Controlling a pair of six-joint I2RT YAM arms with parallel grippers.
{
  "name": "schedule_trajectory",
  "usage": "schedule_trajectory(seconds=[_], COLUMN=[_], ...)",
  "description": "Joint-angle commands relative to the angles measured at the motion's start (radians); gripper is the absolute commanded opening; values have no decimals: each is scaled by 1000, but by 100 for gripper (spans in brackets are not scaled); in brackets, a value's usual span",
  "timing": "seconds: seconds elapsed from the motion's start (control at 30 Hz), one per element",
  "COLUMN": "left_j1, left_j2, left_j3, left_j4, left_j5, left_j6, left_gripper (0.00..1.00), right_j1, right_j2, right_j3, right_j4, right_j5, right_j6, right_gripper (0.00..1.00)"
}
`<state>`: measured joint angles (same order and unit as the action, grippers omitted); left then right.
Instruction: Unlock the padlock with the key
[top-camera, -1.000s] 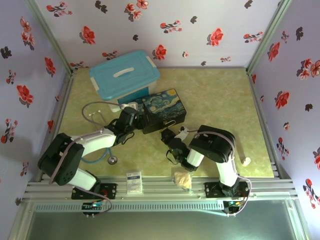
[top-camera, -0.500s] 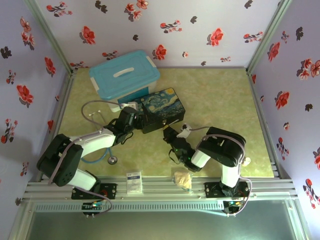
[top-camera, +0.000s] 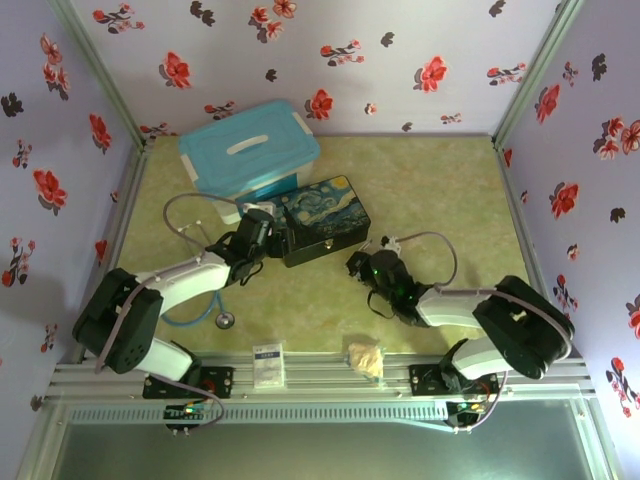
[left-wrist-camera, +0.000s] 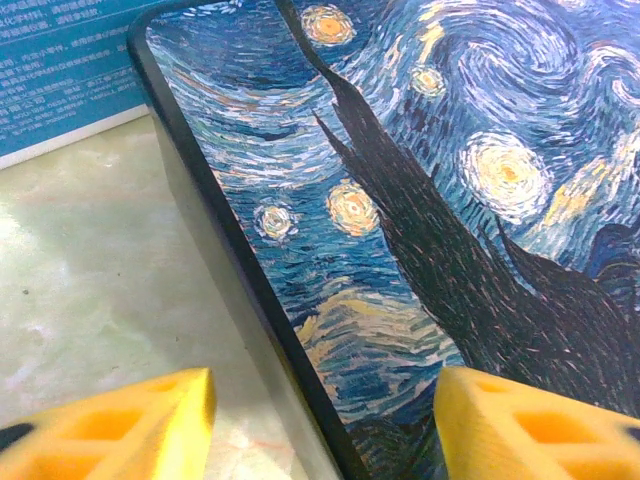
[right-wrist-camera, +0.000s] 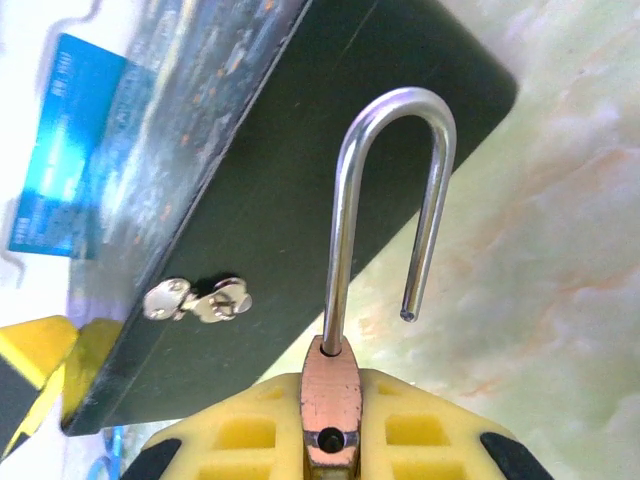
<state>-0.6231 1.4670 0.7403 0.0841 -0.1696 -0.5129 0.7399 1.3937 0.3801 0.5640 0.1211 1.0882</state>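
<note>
In front of the box's (right-wrist-camera: 300, 170) dark side, drawing the padlock (right-wrist-camera: 330, 400) clear of the latch (right-wrist-camera: 197, 299), pinching its brass body in the right claw (top-camera: 372, 270) with the shackle (right-wrist-camera: 340, 230) swung open and hanging free. At the lid edge, spreading the left claw (left-wrist-camera: 320, 420) wider than a second ago, releasing the box. Judging the unlocking as good as done.

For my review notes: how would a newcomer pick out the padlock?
Find the starry-night box mid-table. Off its near right corner, the right pincer grips the padlock. Unlike the box's small silver latch, it has a brass body and a tall, open shackle.
</note>
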Motion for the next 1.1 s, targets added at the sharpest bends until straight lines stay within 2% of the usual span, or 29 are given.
schedule_trajectory(seconds=[0.0,0.23,0.4,0.63,1.03,1.07], left_j1=[16,16,11,13,37,38], left_j2=[52,51,26,93,161,158], left_j3=[-8,46,15,86,176,182], left_j4=[-162,-112,10,-21,-39,-43], left_j5=[-15,50,94,109,109,109], left_j6=[30,36,22,35,19,23], left_gripper=[64,77,83,84,85,85], right_j1=[-60,-170,-183,-251,-329,-331], right_j2=[-3,32,16,30,-9,-10], right_j3=[70,101,126,143,220,224], right_j4=[-301,-382,-541,-678,-889,-900], right_j5=[-194,-413,-382,-395,-343,-338], right_j6=[-101,-157,-257,-319,-439,-445], right_gripper=[0,0,0,1,25,29])
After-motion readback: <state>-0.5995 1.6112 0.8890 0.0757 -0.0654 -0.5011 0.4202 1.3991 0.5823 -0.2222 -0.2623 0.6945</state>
